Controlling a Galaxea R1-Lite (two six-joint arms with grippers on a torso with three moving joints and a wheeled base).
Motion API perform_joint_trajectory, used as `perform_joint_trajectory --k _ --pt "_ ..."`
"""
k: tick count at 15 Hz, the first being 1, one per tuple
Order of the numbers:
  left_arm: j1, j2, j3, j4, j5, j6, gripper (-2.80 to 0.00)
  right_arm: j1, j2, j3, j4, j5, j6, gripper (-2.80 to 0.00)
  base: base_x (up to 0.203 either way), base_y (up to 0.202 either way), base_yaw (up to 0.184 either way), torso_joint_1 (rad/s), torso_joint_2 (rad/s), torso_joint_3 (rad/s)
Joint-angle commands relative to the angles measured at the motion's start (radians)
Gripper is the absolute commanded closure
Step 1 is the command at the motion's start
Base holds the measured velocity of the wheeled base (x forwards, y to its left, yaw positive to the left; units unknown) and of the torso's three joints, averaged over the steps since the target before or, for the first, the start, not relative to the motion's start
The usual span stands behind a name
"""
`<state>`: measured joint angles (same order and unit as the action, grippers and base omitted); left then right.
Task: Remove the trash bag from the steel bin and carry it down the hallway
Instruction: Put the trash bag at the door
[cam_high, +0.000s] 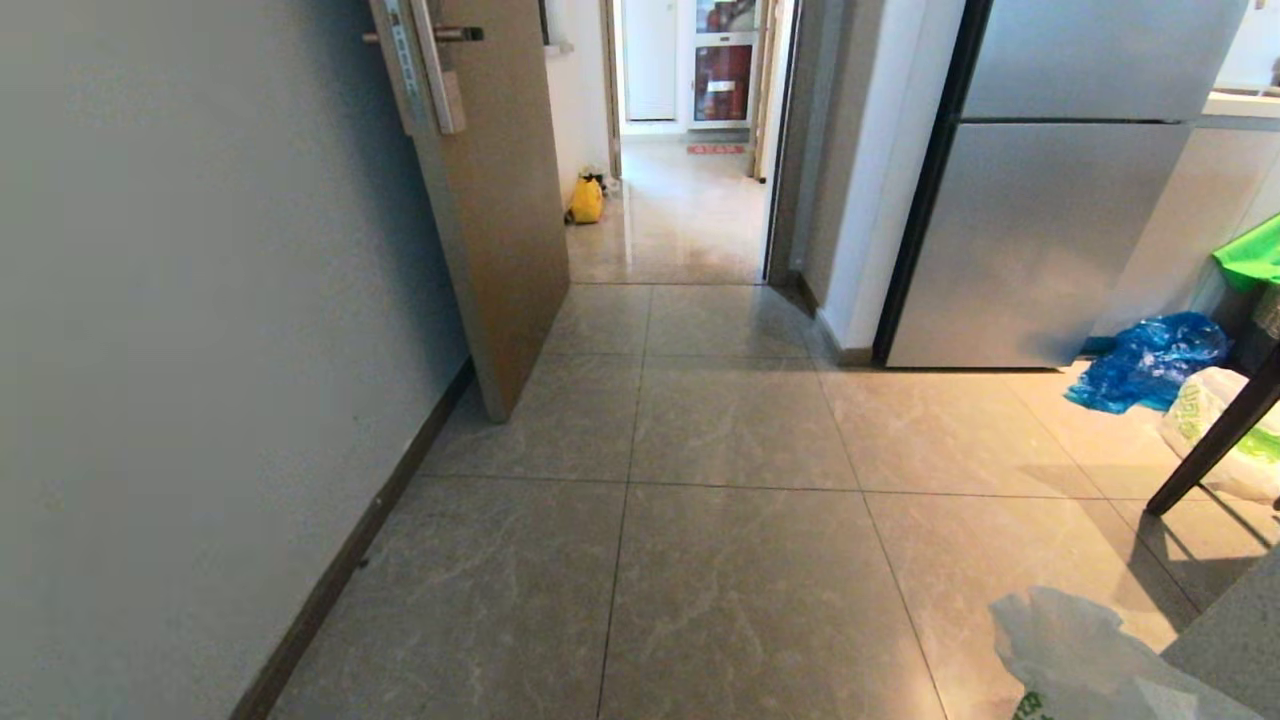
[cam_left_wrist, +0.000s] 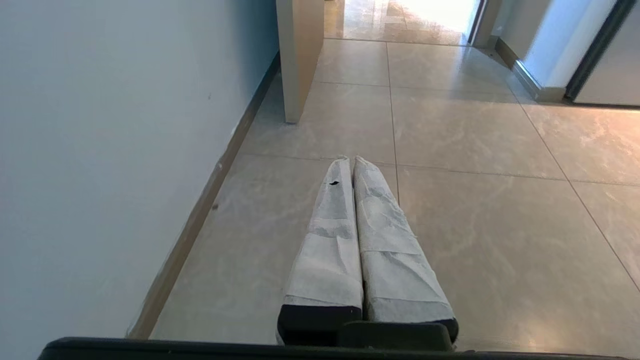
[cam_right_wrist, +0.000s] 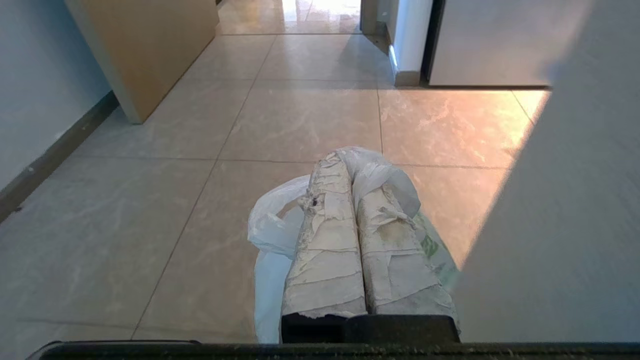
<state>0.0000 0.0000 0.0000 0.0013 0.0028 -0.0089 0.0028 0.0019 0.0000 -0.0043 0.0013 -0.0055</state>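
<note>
My right gripper (cam_right_wrist: 352, 165) is clenched on the thin white, slightly see-through plastic trash bag (cam_right_wrist: 272, 235), which hangs under the fingers and shows at the lower right of the head view, well short of the half-open brown wooden door (cam_high: 495, 220). My left gripper (cam_left_wrist: 351, 160) is shut on nothing, moving over bare tile short of that door, just right of its near edge.

My worry is the grip: I judge only a pinch of film is caught, so a jolt could let it slip or tear. The dangling bag could also brush the dark slanted furniture leg (cam_high: 1215, 435), which stands far to the right of the door beside a crumpled blue plastic bag (cam_high: 1150, 360).

For room, the glossy grey-beige tiled hallway (cam_high: 680, 220) opens just right of the door's edge, between it and the white wall corner by the tall steel-grey refrigerator (cam_high: 1050, 220). A small yellow bag (cam_high: 586, 200) sits beyond the door, close to the wall. I would keep away from the door's handle side.
</note>
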Motion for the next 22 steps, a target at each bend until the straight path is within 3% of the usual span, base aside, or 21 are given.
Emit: perform_joint_trajectory --k 1,22 --pt "0.0 -0.002 0.002 0.0 0.0 0.0 0.0 0.0 0.0 0.0 0.0 0.0 -0.001 0.0 0.182 0.0 -0.001 0.002 0.0 0.007" --pt "0.0 -0.001 0.002 0.0 0.0 0.0 0.0 0.0 0.0 0.0 0.0 0.0 -0.001 0.0 0.192 0.0 0.001 0.002 0.0 0.002"
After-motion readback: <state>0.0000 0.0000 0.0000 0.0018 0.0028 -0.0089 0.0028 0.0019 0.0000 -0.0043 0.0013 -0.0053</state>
